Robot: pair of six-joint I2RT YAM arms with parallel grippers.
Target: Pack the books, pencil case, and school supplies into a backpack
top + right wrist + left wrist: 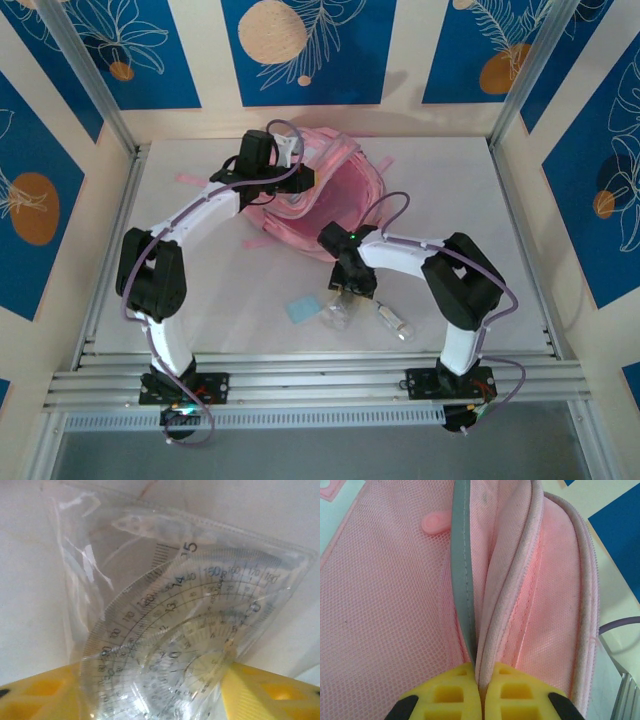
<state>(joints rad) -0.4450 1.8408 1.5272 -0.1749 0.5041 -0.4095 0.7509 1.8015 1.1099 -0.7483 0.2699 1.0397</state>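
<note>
The pink backpack lies open at the back of the table. My left gripper is shut on its zipper rim, and the yellow fingertips pinch the piped edge beside a grey strip. Of the school supplies, a clear plastic bag with protractors sits between my right gripper's fingers. They are still closing on both of its edges. In the top view that gripper hangs over the bag near the front. A light blue pad and a small tube lie beside it. The books and pencil case are out of view.
Aluminium posts stand at the back corners and a metal rail runs along the near edge. A pink strap trails left of the backpack. The walls close in on both sides of the table.
</note>
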